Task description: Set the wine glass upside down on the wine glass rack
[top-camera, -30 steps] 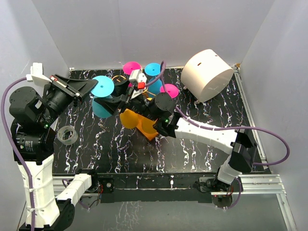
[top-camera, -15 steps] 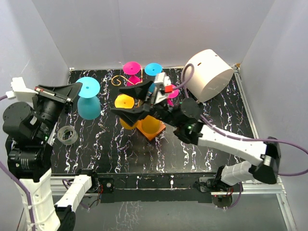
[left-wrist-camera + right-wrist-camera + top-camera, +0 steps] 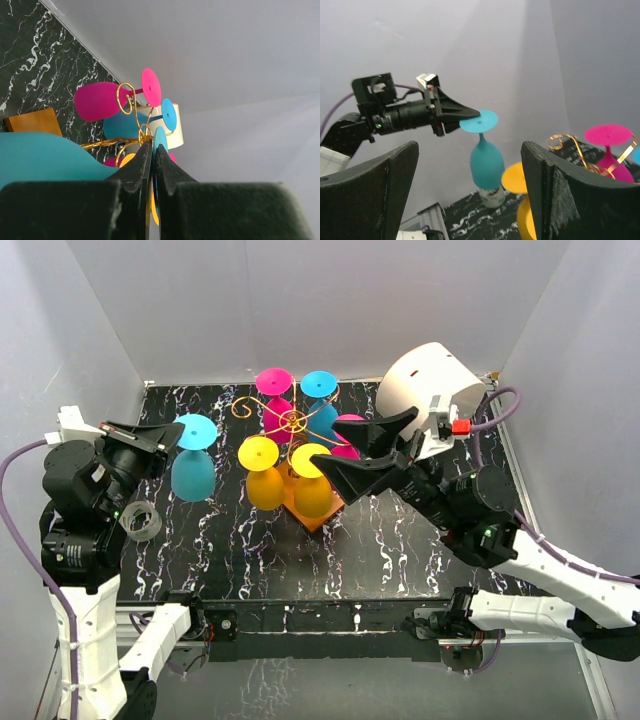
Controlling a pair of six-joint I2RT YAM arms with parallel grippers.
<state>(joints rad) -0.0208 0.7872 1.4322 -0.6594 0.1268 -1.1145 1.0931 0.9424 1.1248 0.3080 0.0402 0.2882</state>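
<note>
Off the wine glass rack (image 3: 293, 422): right gripper (image 3: 333, 453) backed away, jaws wide.
Meanwhile left gripper (image 3: 172, 435) pinches the upside-down cyan wine glass (image 3: 192, 475) by its foot, probably next up.

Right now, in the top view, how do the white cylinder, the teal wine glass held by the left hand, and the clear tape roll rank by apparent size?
1. the white cylinder
2. the teal wine glass, though it seems raised nearer the camera
3. the clear tape roll
</note>
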